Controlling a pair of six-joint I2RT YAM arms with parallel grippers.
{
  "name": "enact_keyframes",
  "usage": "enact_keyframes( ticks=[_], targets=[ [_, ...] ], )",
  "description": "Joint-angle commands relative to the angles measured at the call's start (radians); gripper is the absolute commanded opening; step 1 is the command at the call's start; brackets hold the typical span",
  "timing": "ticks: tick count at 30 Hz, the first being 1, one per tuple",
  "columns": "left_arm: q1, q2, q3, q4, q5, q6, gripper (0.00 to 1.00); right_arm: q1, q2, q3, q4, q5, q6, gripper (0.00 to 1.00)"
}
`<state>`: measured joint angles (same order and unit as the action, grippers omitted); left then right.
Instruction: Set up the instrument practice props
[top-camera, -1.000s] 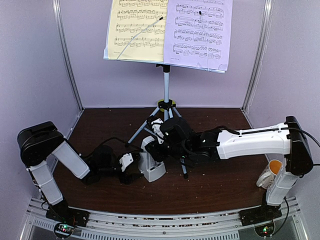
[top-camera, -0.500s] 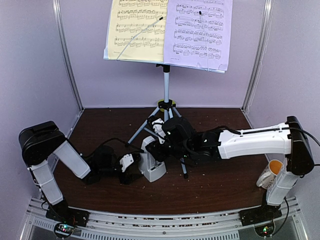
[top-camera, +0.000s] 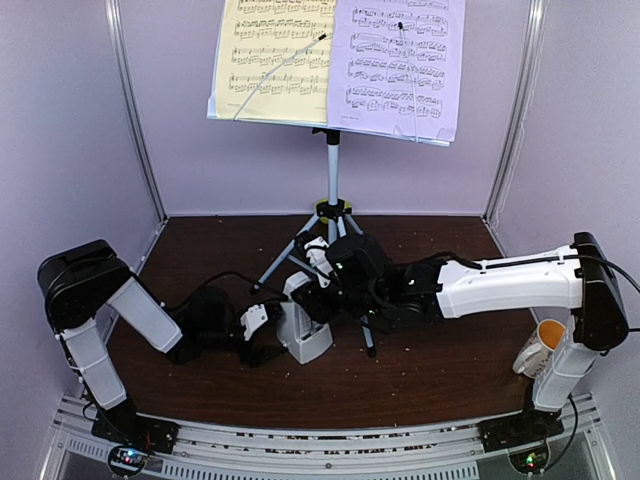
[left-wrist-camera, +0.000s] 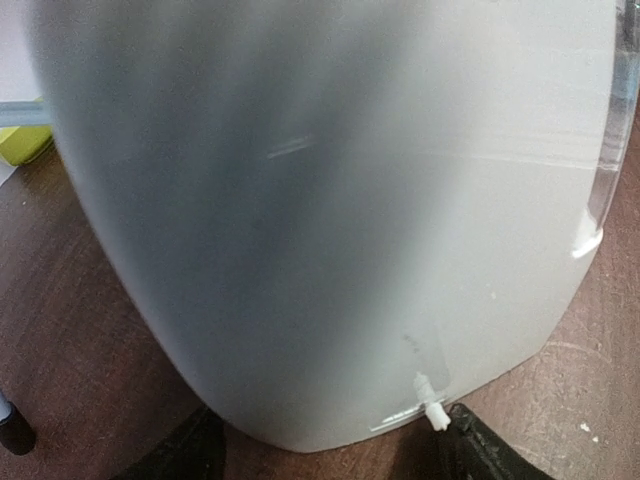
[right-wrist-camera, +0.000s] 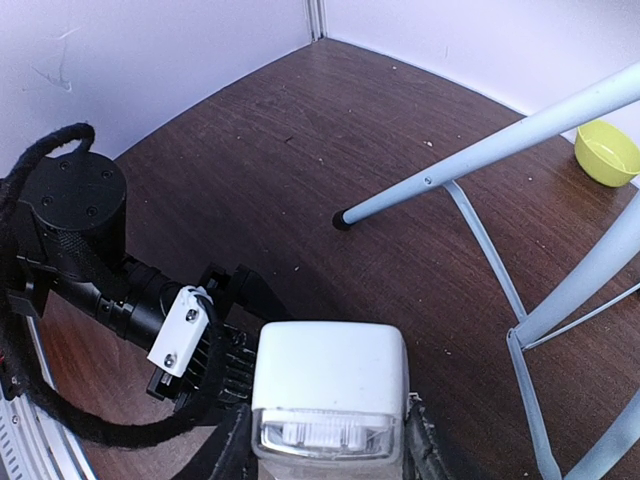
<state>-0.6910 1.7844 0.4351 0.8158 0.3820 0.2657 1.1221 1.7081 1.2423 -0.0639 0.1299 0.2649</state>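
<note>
Metronome (top-camera: 305, 335): upright on the surface (top-camera: 420, 370), just in front of the music stand (top-camera: 333, 170) tripod.
Right hand (right-wrist-camera: 325, 445): clamped on its top.
Left hand (left-wrist-camera: 335, 455): fingers (left-wrist-camera: 480, 455) astride its base; whether they grip it cannot be told.
Sheets: yellow sheet (top-camera: 272, 60) and lilac sheet (top-camera: 395, 65), side by side on the music stand.

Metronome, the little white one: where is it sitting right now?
In the top view the metronome stands on the table left of centre, at the foot of the tripod, between the left fingers and the right fingers.

No words, brands or numbers can be read; the only print is musical notation on the yellow paper sheet (top-camera: 270, 60) and the lilac paper sheet (top-camera: 398, 65).
</note>
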Motion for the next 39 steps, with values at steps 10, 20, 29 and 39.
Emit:
enact_keyframes(
  ticks=[10,20,29,39],
  targets=[
    [0.027,0.016,0.021,0.046,0.037,0.012,0.68,-0.005,-0.024,-0.006,0.036,-0.031,-0.006,0.37],
    [0.029,0.018,0.023,0.042,0.043,0.01,0.65,-0.005,-0.025,-0.007,0.039,-0.038,-0.006,0.36],
    [0.031,0.02,0.025,0.04,0.048,0.01,0.64,-0.005,-0.027,-0.012,0.039,-0.04,-0.006,0.35],
    [0.033,0.02,0.023,0.043,0.054,0.01,0.6,-0.005,-0.028,-0.012,0.041,-0.041,-0.004,0.35]
  ],
)
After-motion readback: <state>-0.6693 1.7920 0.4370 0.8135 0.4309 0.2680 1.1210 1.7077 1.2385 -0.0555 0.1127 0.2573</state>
